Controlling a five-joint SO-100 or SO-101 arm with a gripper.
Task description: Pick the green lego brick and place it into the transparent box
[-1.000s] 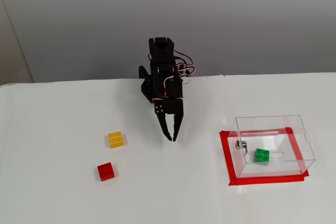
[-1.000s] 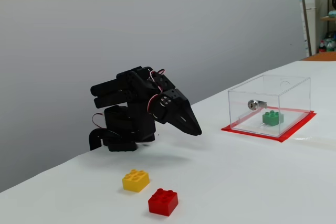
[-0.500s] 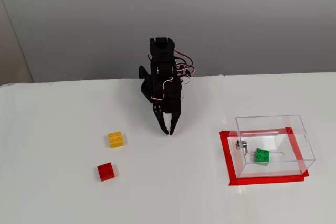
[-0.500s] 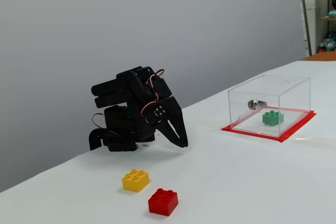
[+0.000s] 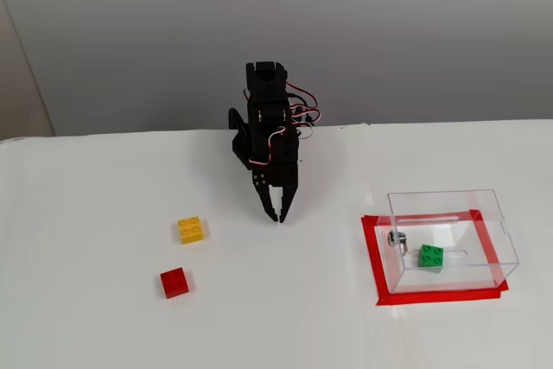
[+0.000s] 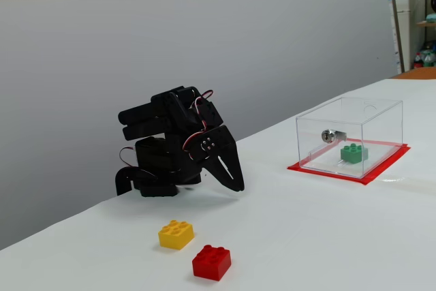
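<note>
Inside the transparent box [image 5: 449, 239], on its floor, lies the green lego brick [image 5: 431, 257], studs up; in the lower, side-on fixed view it shows through the clear wall [image 6: 354, 153] of the box [image 6: 349, 138]. A small metal fitting [image 5: 397, 238] sits on the box wall to the left of the brick in both fixed views [image 6: 328, 135], close to it but not touching. The box stands on a rectangle of red tape [image 5: 377, 276] stuck to the white worktop [image 5: 285, 308], and the tape shows as a red border round its base [image 6: 371, 175].

The black arm is folded low over its base at the back of the worktop, well apart from the box. Its tool [image 5: 277, 215] points down with the tips just above the surface; the two fingers lie together at the tips and hold nothing, so it is closed and empty. From the side the tool [image 6: 236, 185] reads as one dark wedge tilted towards the worktop.

A yellow brick [image 5: 191, 229] and a red brick [image 5: 174, 283] lie on the open worktop to the left of the arm in the higher view, near each other but apart; in the side-on view the yellow brick [image 6: 176, 234] and red brick [image 6: 212, 262] sit in the foreground
</note>
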